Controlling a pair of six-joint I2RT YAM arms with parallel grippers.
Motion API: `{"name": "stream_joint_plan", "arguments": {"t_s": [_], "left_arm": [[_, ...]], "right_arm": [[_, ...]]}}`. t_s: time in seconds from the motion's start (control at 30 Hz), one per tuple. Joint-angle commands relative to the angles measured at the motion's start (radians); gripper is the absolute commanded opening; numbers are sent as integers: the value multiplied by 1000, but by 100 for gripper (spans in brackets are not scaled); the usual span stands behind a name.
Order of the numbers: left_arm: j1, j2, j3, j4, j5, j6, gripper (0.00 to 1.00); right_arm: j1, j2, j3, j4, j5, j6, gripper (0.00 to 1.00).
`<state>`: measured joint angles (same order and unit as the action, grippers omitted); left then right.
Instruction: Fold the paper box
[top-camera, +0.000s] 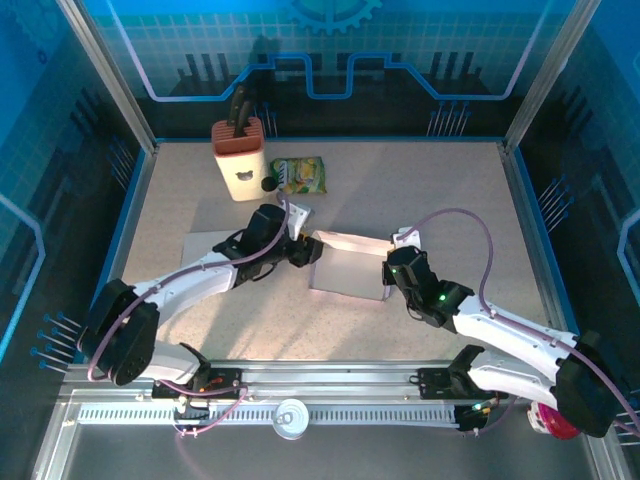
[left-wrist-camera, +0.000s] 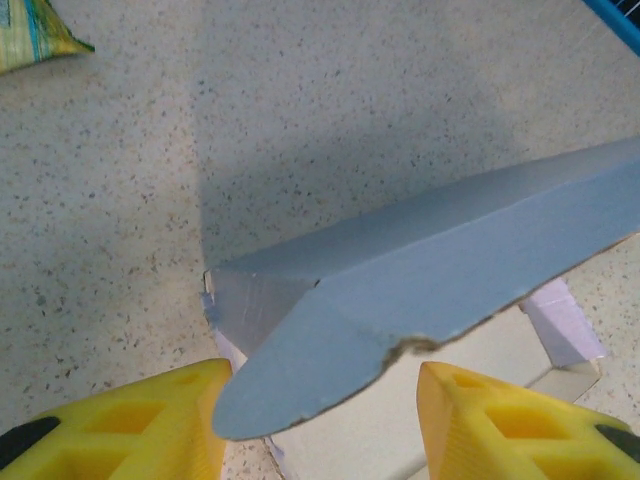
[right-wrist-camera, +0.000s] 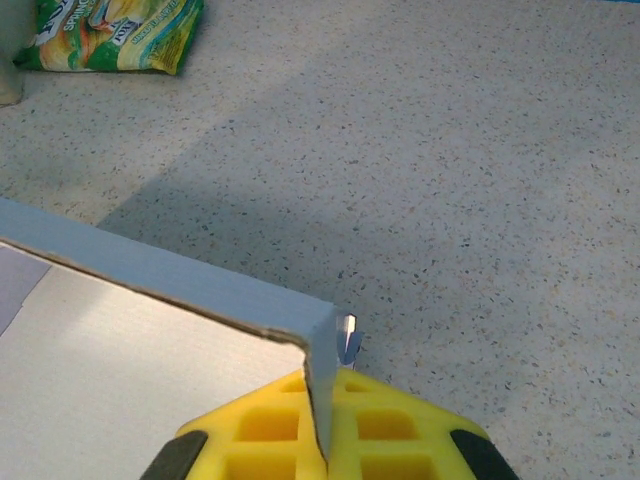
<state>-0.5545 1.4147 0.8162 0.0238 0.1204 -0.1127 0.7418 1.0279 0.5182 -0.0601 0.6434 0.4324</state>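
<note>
Paper box (top-camera: 348, 268) mid-table, walls partly raised, we see left gripper (top-camera: 308, 251) at its left end, yellow fingers (left-wrist-camera: 150, 425) spread apart either side of a grey flap (left-wrist-camera: 420, 290), right gripper (right-wrist-camera: 322, 440) pinched tight on the box's right wall, snack bag (top-camera: 298, 175) well beyond.

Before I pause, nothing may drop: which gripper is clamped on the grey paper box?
The right gripper: its yellow jaws are shut on an upright wall of the grey paper box. The left gripper has jaws apart around a flap.

Grey paper box (top-camera: 348, 268), pt-folded, walls up.
</note>
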Motion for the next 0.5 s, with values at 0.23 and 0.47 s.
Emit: {"name": "stream_joint_plan", "arguments": {"t_s": [0.23,0.47], "left_arm": [[-1,67,78,-36,-72,80,25],[0,96,100,-35,-90,86,10]], "right_arm": [[-23,10,29,-1,-24,-16,0],[-28,9,29,0,-33,-16,0]]}}
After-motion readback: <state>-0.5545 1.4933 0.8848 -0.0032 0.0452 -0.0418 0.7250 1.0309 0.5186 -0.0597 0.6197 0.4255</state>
